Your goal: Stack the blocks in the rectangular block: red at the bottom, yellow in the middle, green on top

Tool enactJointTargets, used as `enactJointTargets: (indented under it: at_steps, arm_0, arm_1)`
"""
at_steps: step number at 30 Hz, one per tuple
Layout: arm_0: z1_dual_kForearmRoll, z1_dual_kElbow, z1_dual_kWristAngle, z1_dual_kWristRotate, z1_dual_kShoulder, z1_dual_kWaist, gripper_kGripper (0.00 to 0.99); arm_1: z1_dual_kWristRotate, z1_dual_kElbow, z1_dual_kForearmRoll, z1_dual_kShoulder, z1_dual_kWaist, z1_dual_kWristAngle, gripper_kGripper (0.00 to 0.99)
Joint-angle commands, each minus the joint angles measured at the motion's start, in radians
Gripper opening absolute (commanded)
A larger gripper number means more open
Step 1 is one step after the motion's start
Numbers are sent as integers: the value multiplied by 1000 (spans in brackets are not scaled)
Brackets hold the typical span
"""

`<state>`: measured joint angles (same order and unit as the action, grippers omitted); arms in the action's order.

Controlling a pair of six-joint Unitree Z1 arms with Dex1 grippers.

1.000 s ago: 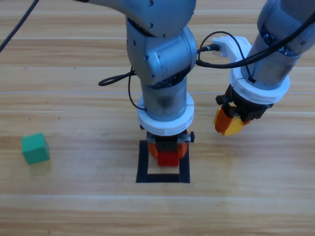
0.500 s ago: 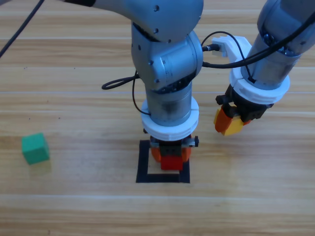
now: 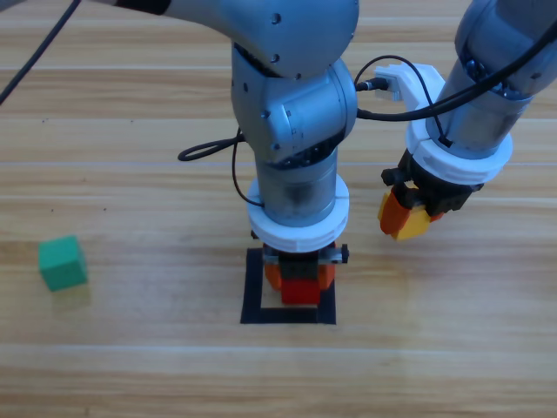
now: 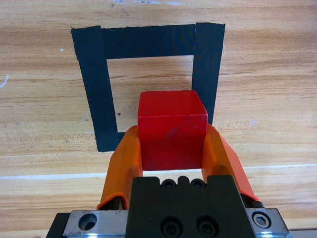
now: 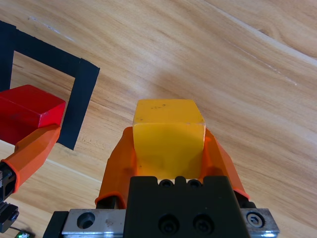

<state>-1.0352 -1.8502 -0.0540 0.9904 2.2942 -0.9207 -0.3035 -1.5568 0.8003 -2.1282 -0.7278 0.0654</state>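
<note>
The left gripper is clamping the red cube between its orange jaws, holding it over the near edge of the black tape square. From overhead the cube is sitting inside the square's outline, toward its bottom edge, though whether it is touching the wood yet I cannot tell. Just to the right of the square, and up off the table, the right gripper is gripping the yellow cube and waiting its turn. The green cube is lying loose on the wooden table, well apart from the square on its left side.

So, judging by this, nothing is stacked yet: the red base is only now being placed, the yellow is in hand but not set down, and the green is untouched. All three placements are left to finish.

I am seeing no brand, label or writing anywhere on the cubes, the tape or the grippers.
</note>
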Motion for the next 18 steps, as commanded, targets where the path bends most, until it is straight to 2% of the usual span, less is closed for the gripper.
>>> enactJointTargets:
  at_steps: [1, 18]
  arm_0:
    - [-3, 26, -12, -3, 41, -13, 55]
    - [1, 32, -14, -15, 48, -4, 57]
  arm_1:
    - [1, 29, -15, 56, 19, -9, 0]
    - [3, 32, -15, 59, 19, -9, 0]
